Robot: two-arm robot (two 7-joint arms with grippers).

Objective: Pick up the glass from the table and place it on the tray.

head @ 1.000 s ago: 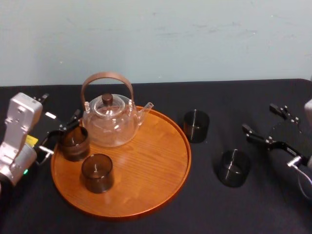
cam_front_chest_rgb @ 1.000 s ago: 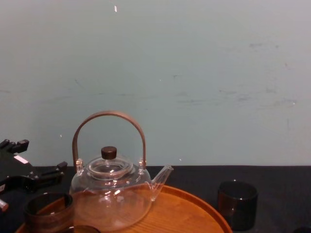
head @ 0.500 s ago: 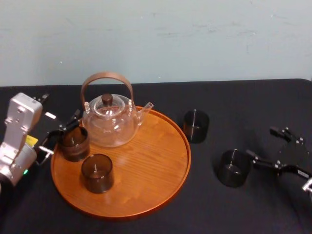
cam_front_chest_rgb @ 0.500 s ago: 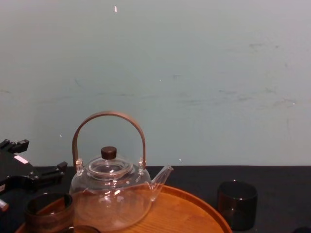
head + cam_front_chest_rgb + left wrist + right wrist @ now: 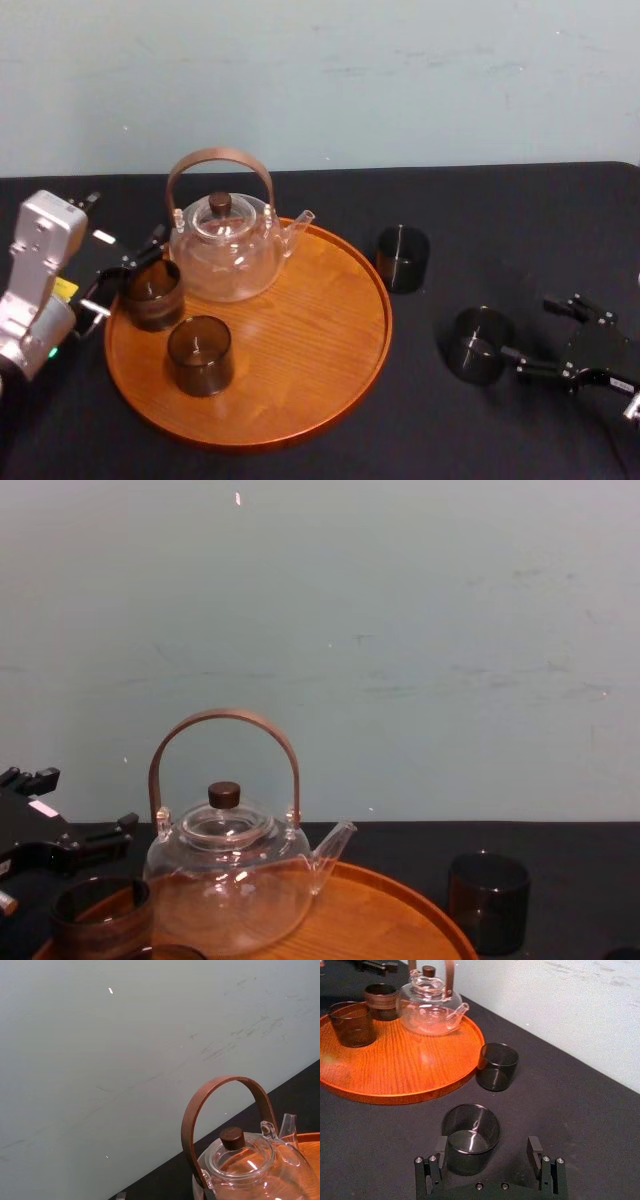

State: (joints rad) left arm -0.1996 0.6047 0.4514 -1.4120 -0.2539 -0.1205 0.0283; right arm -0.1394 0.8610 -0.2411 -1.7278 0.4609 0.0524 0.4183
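Left gripper (image 5: 125, 240), fingers spread, sits at the wooden tray's (image 5: 330, 380) left rim. Right of the tray, the smoky see-through glass tumbler (image 5: 477, 345) stands upright on the black tablecloth (image 5: 500, 220), just ahead of the right gripper's (image 5: 487, 1146) spread claw. A pale wall (image 5: 400, 70) is behind.

I see a smoky grey-brown glass (image 5: 478, 345) on the black surface (image 5: 500, 220) — the tray (image 5: 300, 340) is orange-brown with wood grain, the wall (image 5: 400, 80) pale green.
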